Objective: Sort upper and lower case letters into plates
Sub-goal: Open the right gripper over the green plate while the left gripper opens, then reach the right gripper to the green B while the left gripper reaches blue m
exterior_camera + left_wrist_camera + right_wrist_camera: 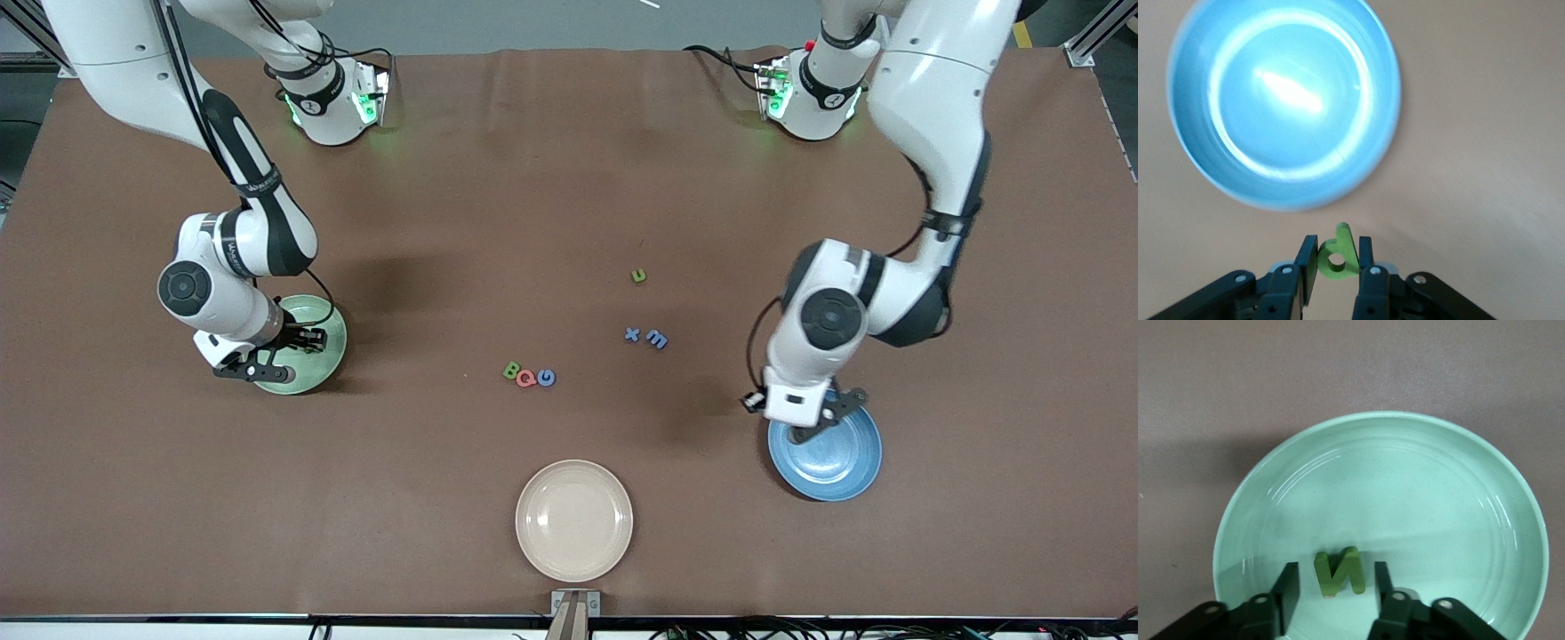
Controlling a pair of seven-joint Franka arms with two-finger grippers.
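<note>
The right gripper (1331, 590), fingers apart, is releasing a green N (1339, 571) into the pale green plate (331, 369) at mid-left of the front view. The left gripper (1337, 267) is clamping a green lowercase letter (1338, 252) just above the blue plate (831, 462) at lower right. B, Q, G (545, 378) and x, m (645, 337), plus u (638, 276), are still waiting mid-table.

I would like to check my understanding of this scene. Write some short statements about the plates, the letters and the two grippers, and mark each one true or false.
1. The left gripper holds a light green letter between its jaws. True.
2. The blue plate already holds several letters. False: no letter shows in it.
3. A dark green letter N is between the open jaws of the right gripper, over the pale green plate. True.
4. The cream plate holds a red letter. False: nothing shows in it.
5. Letters B, Q and G lie together on the table. True.
</note>
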